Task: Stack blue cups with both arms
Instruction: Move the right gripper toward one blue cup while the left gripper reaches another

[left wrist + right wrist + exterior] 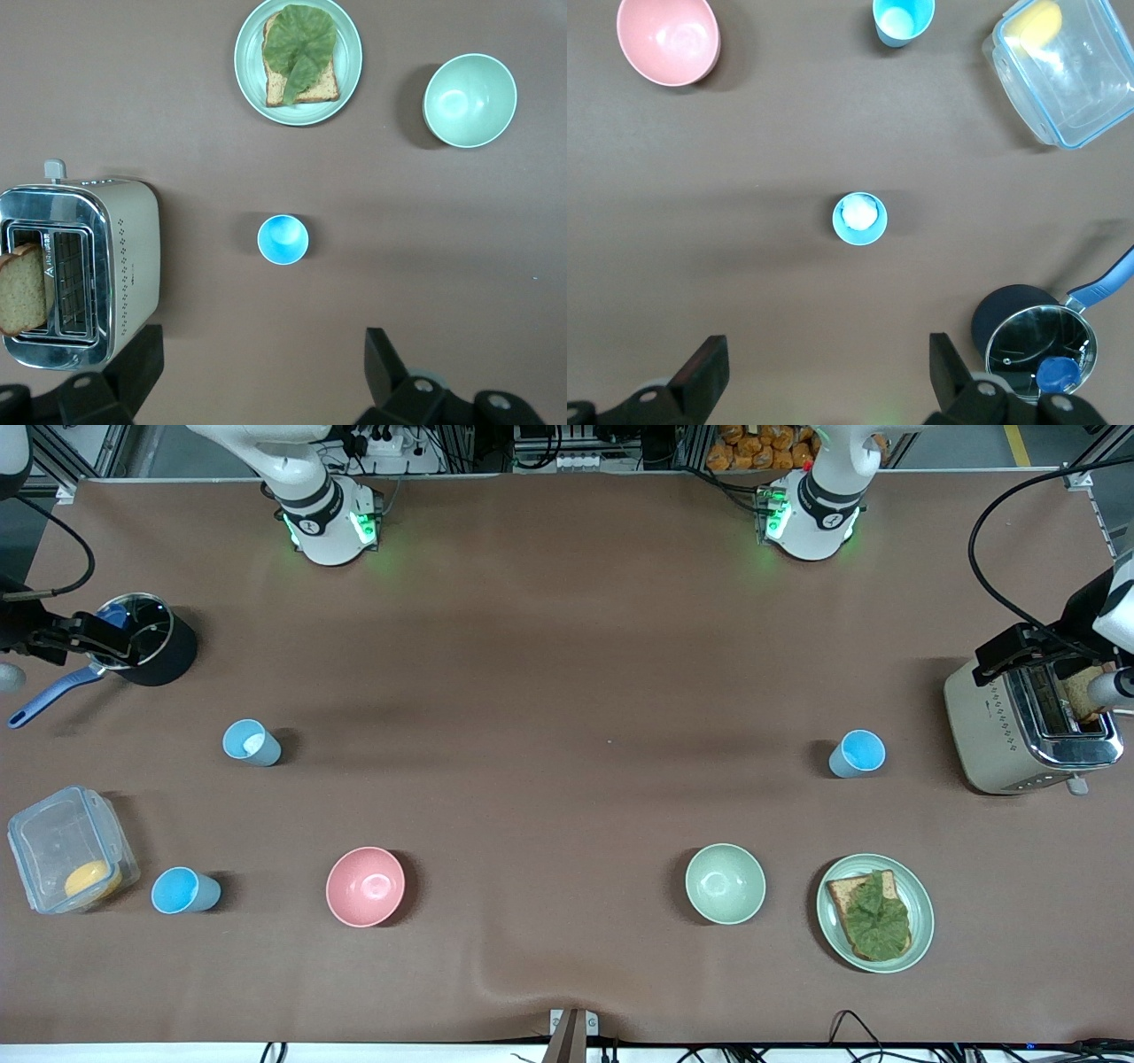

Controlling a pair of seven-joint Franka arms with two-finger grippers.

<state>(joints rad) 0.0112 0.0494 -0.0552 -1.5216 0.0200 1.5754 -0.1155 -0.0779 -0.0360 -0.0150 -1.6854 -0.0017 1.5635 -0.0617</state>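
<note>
Three blue cups stand upright and apart. One cup (858,754) (283,239) is beside the toaster. A second cup (251,742) (859,218), pale inside, is toward the right arm's end. The third cup (184,891) (903,19) stands nearer the front camera, beside the clear container. My left gripper (1019,654) (259,367) is open and empty, high over the cloth beside the toaster. My right gripper (93,642) (826,367) is open and empty, high over the cloth beside the pot.
A toaster (1028,722) holds a slice of bread. A plate (921,921) carries toast with lettuce. A pale green bowl (725,883) and a pink bowl (365,886) sit near the front. A black pot (155,651) and a clear container (66,849) are at the right arm's end.
</note>
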